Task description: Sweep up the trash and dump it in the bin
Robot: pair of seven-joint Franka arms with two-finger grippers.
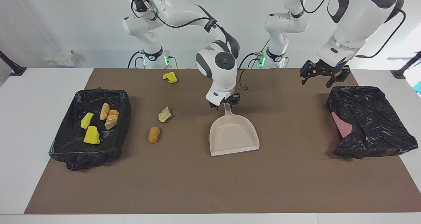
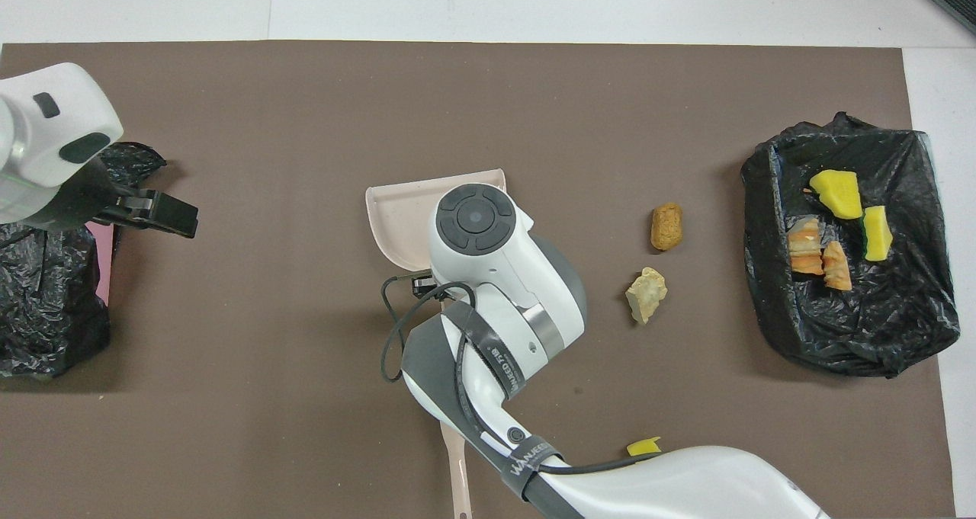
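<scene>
Seen facing the robots: the right gripper sits at the dustpan handle; I cannot tell if it grips. The pan's mouth points to six o'clock. Three loose trash scraps lie at nine o'clock, toward the bin. The left gripper hangs wide open and empty over the mat, moving in toward the dustpan.

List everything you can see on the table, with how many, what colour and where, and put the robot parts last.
mat: one, brown, covering the table.
bin: one, lined black, at the right arm's end.
scraps in bin: four, two yellow and two orange-tan.
loose scraps: three on the mat; orange-brown and tan beside the bin, yellow nearest the robots.
dustpan: one, beige, flat mid-mat.
black bag: one, over something pink, at the left arm's end.
stick: one, beige, partly hidden under the right arm.
right claw: at the dustpan handle.
left claw: open, over the mat beside the black bag.
</scene>
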